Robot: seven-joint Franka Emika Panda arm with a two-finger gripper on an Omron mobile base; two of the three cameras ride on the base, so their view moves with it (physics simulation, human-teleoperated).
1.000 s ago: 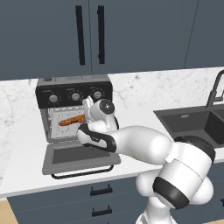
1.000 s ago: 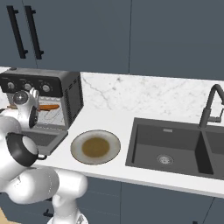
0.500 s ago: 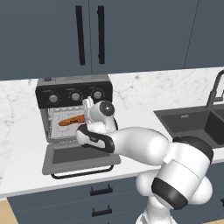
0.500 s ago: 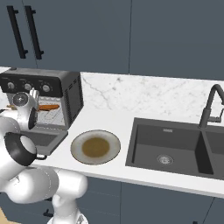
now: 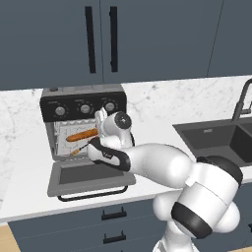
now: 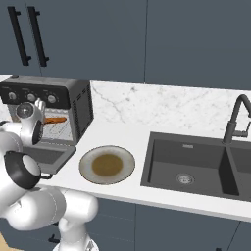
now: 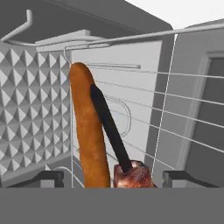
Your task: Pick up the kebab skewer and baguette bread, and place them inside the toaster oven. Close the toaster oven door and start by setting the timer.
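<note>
skewer let go beside the loaf

at the left of the left base view the toaster oven (image 5: 82, 106) stands on the bench (image 5: 24, 172) with its toaster oven door (image 5: 91, 178) dropped flat toward the lower left. inside, on the wire rack (image 7: 175, 109), the baguette bread (image 5: 81, 136) lies with its long axis running left to right across the cavity. just below and right of it the gripper (image 5: 92, 144) sits at the oven mouth, and a thin bit of the kebab skewer (image 5: 76, 151) pokes out to its left.

in the hand view the baguette bread runs up the middle left of the frame, and the kebab skewer's dark stick leans against or just over it, slanting up-left from a reddish meat chunk at the bottom centre between the finger tips (image 7: 46, 177). the tips stand apart with the meat between them; they do not press on it.

the coming move seems to turn on this: the skewer lies nearly parallel to the loaf, just to its right, already let go, so the gripper likely backs out next.

right of the oven in the right base view sit a plate (image 6: 107, 164) and the sink (image 6: 196, 169).
</note>
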